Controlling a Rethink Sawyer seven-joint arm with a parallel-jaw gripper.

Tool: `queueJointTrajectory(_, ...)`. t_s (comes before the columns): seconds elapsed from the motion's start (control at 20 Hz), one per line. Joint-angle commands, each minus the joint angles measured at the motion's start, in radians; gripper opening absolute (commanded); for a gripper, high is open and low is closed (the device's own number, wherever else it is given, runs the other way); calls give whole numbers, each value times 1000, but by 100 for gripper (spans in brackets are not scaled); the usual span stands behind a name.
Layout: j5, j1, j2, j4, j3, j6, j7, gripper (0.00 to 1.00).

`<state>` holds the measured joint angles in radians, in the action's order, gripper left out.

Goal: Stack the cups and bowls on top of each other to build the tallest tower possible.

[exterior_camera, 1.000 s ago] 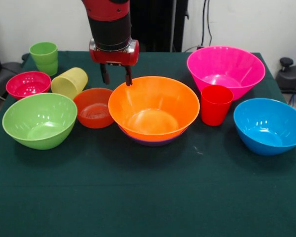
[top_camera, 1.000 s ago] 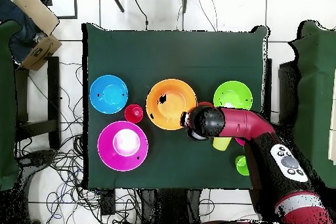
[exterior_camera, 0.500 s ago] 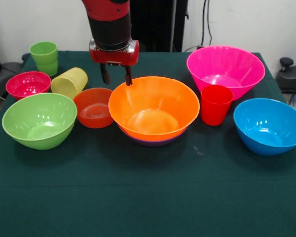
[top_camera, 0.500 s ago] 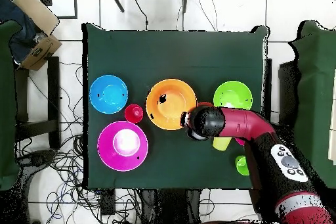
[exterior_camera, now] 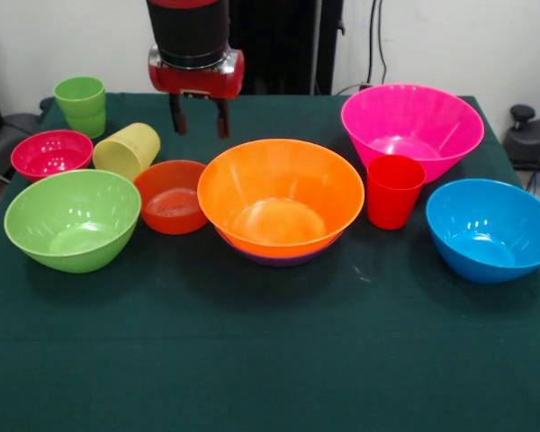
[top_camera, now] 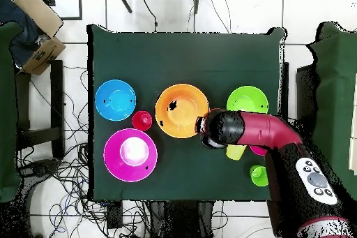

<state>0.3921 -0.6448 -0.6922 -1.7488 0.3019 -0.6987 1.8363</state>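
My gripper (exterior_camera: pixel 198 124) hangs open and empty above the table, behind the gap between the small red-orange bowl (exterior_camera: pixel 171 196) and the big orange bowl (exterior_camera: pixel 279 200). The orange bowl sits nested in the purple bowl (exterior_camera: pixel 283 259), whose rim just shows beneath; this is the tower (top_camera: pixel 182 110). The pink bowl (exterior_camera: pixel 412 126), blue bowl (exterior_camera: pixel 490 229) and lime-green bowl (exterior_camera: pixel 72 219) stand apart. The red cup (exterior_camera: pixel 394 191) is upright, the yellow cup (exterior_camera: pixel 126 150) lies on its side, and the green cup (exterior_camera: pixel 81 105) stands at the back left beside the small magenta bowl (exterior_camera: pixel 51 153).
The dark green tablecloth (exterior_camera: pixel 270 360) has open room along the front edge. In the overhead view my arm (top_camera: pixel 254 132) lies over the small bowls beside the lime-green bowl (top_camera: pixel 247 101). A cardboard box (top_camera: pixel 38 36) and cables lie off the table.
My gripper has risen and shifted a little left in the front view, away from the orange bowl's rim. The bowls and cups have not moved.
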Motion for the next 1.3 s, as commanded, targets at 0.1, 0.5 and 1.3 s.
queueJointTrajectory(0.1, -32, 11, -47, 83, 63, -219, -105, 100)
queueJointTrajectory(0.5, -50, 38, -29, 220, 75, -381, -84, 100)
queueJointTrajectory(1.3, -25, -19, 45, 300, 114, -337, -164, 100)
